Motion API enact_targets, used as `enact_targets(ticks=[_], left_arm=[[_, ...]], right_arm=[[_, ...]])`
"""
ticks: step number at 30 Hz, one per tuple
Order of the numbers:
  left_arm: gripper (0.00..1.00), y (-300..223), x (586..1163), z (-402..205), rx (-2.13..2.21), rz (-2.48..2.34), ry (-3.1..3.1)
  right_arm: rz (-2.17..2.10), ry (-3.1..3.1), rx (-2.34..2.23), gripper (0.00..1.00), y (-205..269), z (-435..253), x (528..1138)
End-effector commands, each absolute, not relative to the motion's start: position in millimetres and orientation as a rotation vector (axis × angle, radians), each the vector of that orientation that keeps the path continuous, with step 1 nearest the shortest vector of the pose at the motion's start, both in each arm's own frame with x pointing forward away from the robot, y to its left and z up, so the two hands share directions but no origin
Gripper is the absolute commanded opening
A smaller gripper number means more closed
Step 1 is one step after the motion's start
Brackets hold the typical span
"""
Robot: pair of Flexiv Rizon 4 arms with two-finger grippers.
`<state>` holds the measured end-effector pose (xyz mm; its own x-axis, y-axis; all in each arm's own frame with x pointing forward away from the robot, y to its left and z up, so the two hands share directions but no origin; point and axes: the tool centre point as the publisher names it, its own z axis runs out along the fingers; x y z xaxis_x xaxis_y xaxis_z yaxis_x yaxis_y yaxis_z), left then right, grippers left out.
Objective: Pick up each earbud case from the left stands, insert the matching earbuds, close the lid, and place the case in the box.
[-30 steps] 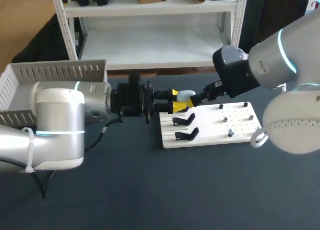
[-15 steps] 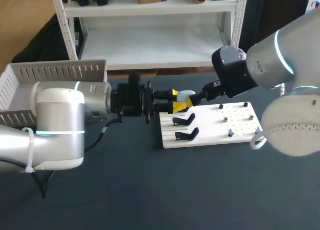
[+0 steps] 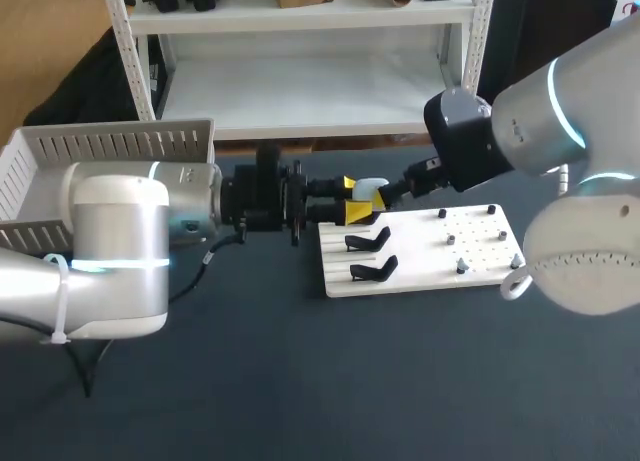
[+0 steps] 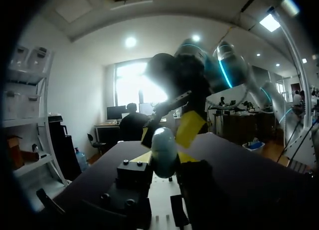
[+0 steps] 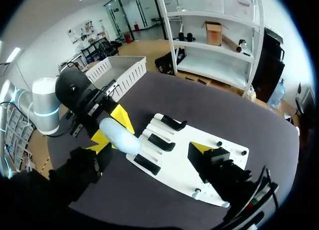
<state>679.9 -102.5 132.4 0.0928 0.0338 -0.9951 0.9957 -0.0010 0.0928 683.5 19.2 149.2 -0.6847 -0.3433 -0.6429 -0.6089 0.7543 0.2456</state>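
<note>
The left gripper (image 3: pixel 355 199) is reaching out level above the desk (image 3: pixel 250 381). It is clamping the pale blue earbud case (image 3: pixel 372 191) between its two yellow tips, which are pressing on the case from opposite sides. The case is sticking out just past those tips, raised off the desk and hanging over the nearest edge of the white board (image 3: pixel 480 251). In the left wrist view the case is standing between the gripper's own fingers as a smooth rounded shape. From here I cannot tell whether its lid is up or down.

The right gripper (image 3: pixel 398 193) is coming in from the opposite side and facing the left gripper nose to nose, with the case between the two. The right wrist view is showing its fingers spread wide apart with nothing gripped. The case is lying ahead of them, close to one finger and well apart from the other. Whether that near finger is touching the case is not clear.

Below and just ahead of the left gripper, two black stands (image 3: pixel 368 241) (image 3: pixel 373 271) are sitting empty on the board, one beside the other. Under the right gripper, the rest of the board is carrying several small dark and grey pieces (image 3: pixel 461 267), too small to identify. The white slatted box (image 3: pixel 100 146) is standing on the desk well behind the left gripper, alongside the left arm.
</note>
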Motion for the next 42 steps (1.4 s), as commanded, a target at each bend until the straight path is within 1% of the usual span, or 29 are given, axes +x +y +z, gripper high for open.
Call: enact_targets(ticks=[1, 8, 12, 20, 30, 34, 39, 41, 42], left_arm=[[0.00, -103, 678, 131, 1.275, -1.126, 1.162], [0.00, -103, 678, 131, 1.275, -1.126, 1.162], [0.00, -103, 678, 131, 1.275, -1.126, 1.162], [0.00, -103, 678, 131, 1.275, -1.126, 1.162], [0.00, -103, 678, 131, 1.275, -1.126, 1.162], [0.00, -103, 678, 131, 1.275, -1.126, 1.162], [0.00, -103, 678, 131, 1.275, -1.126, 1.162], [0.00, -103, 678, 131, 1.275, -1.126, 1.162], [0.00, -103, 678, 131, 1.275, -1.126, 1.162]], right_arm=[[0.591, 2.364, -0.704, 1.00, 21, 155, 685], [0.603, 2.332, -0.694, 1.00, 16, 174, 684], [0.538, 2.324, -0.724, 1.00, 6, 181, 680], [0.232, 2.369, -0.753, 1.00, -44, 186, 671], [-0.119, 2.630, -0.630, 1.00, -115, 150, 657], [-0.202, 2.684, -0.600, 1.00, -129, 130, 649], [-0.233, 2.728, -0.599, 1.00, -135, 105, 643], [-0.248, 2.734, -0.598, 0.91, -137, 97, 642], [-0.247, 2.739, -0.596, 0.76, -138, 94, 642]])
